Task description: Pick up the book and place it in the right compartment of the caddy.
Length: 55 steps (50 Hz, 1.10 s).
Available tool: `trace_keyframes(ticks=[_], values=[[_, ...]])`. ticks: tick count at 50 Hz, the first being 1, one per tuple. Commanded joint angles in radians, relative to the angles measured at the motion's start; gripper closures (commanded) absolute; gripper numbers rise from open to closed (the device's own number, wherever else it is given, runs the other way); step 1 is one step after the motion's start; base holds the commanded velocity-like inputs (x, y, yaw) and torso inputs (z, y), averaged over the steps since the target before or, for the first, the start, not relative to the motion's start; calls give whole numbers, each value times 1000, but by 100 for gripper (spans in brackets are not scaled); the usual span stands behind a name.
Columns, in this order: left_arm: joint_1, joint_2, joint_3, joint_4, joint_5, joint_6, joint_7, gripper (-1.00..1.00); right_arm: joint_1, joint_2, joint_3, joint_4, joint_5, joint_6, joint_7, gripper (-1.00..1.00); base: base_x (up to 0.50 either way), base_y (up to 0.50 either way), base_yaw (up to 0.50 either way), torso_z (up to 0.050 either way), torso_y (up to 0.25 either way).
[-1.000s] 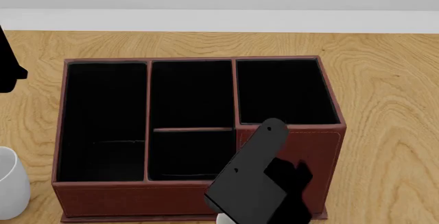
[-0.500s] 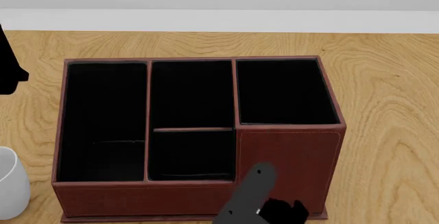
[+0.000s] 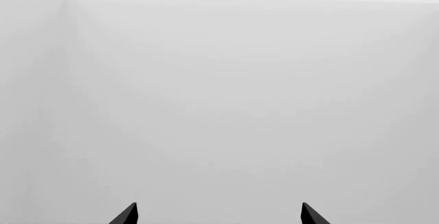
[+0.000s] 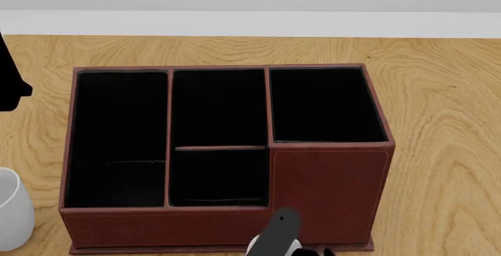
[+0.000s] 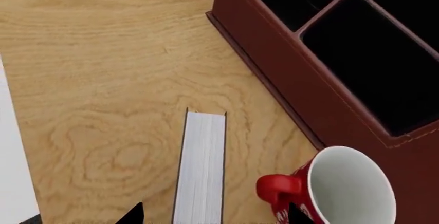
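The caddy point(image 4: 219, 150) shows only black-lined compartments; the right gripper point(image 5: 214, 215) hangs released above the book point(image 5: 200, 167).

Matte black arm point(image 4: 276, 235), pointed fingertips point(image 3: 127, 215)

Bright, even light, everything crisp; the caddy point(image 4: 329, 179) compartments read solid black, and faint soft shadow edges the book point(image 5: 200, 167).

Red mug point(image 5: 336, 188) tight between book point(image 5: 200, 167) and caddy point(image 5: 302, 85) wall; bare wood on book's other side.
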State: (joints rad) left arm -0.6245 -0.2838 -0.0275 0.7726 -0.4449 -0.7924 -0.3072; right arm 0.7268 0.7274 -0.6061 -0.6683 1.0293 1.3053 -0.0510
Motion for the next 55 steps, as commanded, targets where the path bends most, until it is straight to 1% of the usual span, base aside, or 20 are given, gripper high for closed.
trace_keyframes(ticks=[1,12,33,55], values=[[4,-4,-1,-3,-5,5,-3,-100,-6,-4,-67,44,-69,-45,-35,-100,0,0,0,0,0],[4,-9,0,-6,-9,9,-7,-100,-22,-8,-118,74,-114,-81,-57,-100,0,0,0,0,0],[19,-14,2,-20,-10,33,-11,-100,-72,4,-170,89,-141,-109,-62,-100,0,0,0,0,0],[28,-20,2,-22,-18,42,-20,-100,-82,-5,-221,160,-201,-147,-70,-100,0,0,0,0,0]])
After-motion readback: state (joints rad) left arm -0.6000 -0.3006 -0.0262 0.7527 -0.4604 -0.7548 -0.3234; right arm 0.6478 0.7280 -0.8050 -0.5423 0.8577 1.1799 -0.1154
